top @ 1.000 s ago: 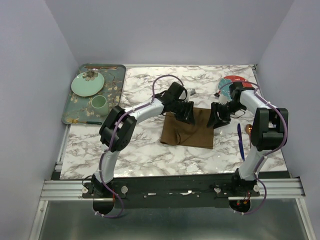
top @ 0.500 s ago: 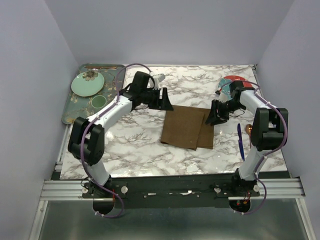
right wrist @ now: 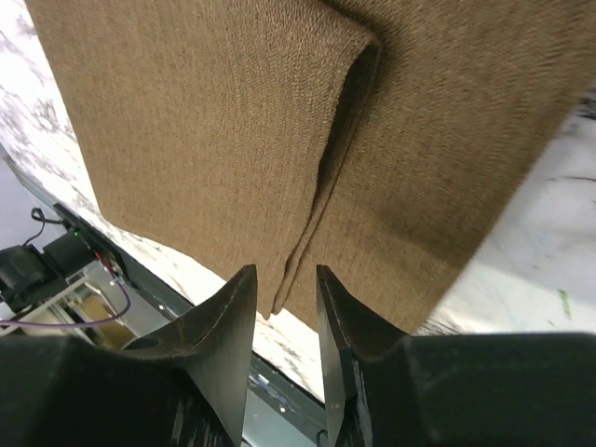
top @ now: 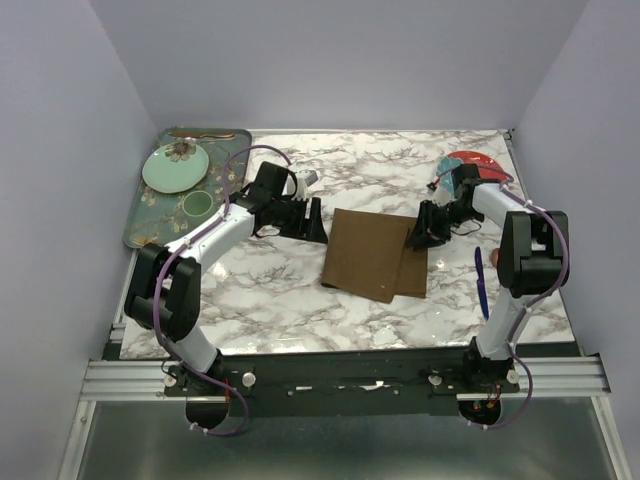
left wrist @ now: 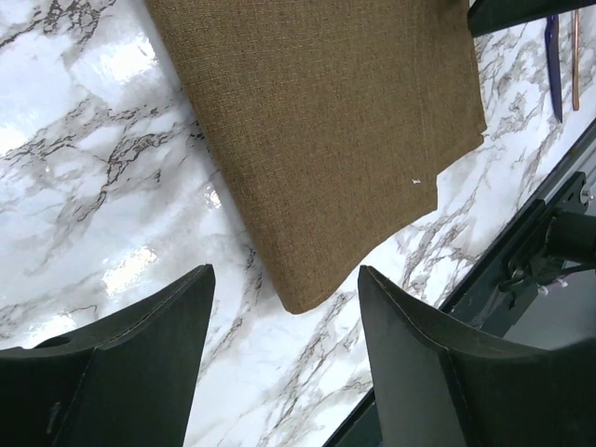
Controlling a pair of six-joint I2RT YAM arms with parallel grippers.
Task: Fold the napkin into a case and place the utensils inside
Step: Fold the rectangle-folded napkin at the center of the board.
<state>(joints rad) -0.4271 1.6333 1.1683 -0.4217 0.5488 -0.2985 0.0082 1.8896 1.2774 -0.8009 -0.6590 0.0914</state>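
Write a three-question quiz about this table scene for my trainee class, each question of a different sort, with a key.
1. True or false: the left gripper stands open, holding nothing.
2. Where do the utensils lie? A: on the floor. B: on the table, right of the napkin. C: inside the napkin.
3. Fill in: the green cup stands on the ___.
Key: 1 true; 2 B; 3 tray.

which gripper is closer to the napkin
Right. The right gripper is over the napkin at its right edge, jaws astride a fold; the left gripper is off its far-left corner, apart.
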